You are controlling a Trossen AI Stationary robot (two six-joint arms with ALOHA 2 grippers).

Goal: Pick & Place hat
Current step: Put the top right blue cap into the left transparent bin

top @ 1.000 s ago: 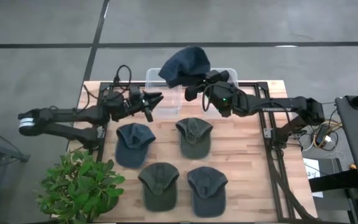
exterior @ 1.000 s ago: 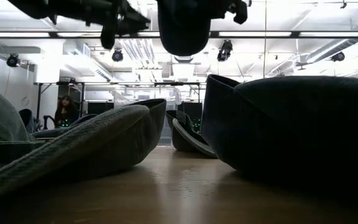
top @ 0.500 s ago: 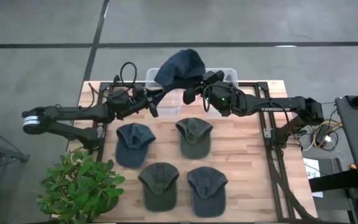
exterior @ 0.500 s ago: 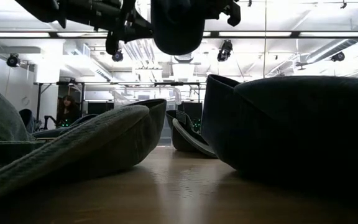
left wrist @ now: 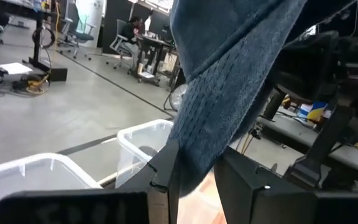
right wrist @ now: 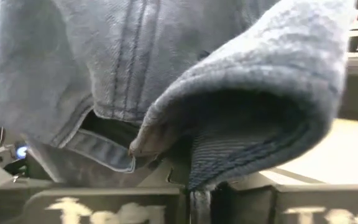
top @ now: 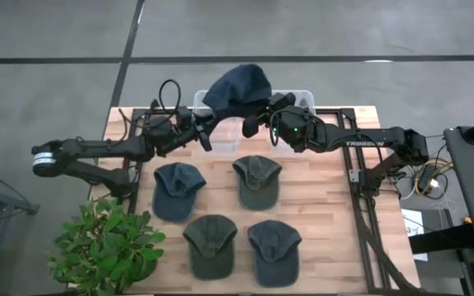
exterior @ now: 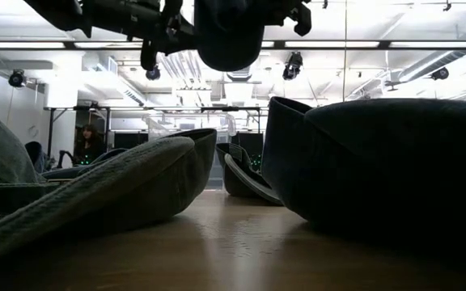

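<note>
A blue denim hat (top: pixel 241 86) hangs in the air over the clear bin (top: pixel 299 97) at the table's far edge. In the low view the hat (exterior: pixel 229 32) shows at the top, well above the table. My right gripper (top: pixel 257 119) is at the hat's right lower side and is shut on it. My left gripper (top: pixel 206 131) has come in from the table's left to the hat's left lower edge, and its fingers are part open around the cloth (left wrist: pixel 194 174). My left gripper (left wrist: pixel 197 186) has the hat's hanging lower edge (left wrist: pixel 191 165) between its two fingers, coming level from the table's left. The cloth fills only part of the narrow gap between them. My right gripper (right wrist: pixel 194 199) pinches a folded, curled edge of the hat (right wrist: pixel 197 168), coming from the table's right. The hat is lifted clear and bulges above the fingers.
Several more caps lie flat on the wooden table nearer me, among them a blue one (top: pixel 178 189) and green ones (top: pixel 257 181) (top: pixel 211 242). A potted plant (top: pixel 109 242) stands at the near left corner. A black frame (top: pixel 360 177) runs along the table's right side.
My left gripper has moved toward the table's right and far edge, up to the hat's left lower edge. The hat, held by my right gripper, has shifted slightly toward the left and stayed lifted over the bin.
</note>
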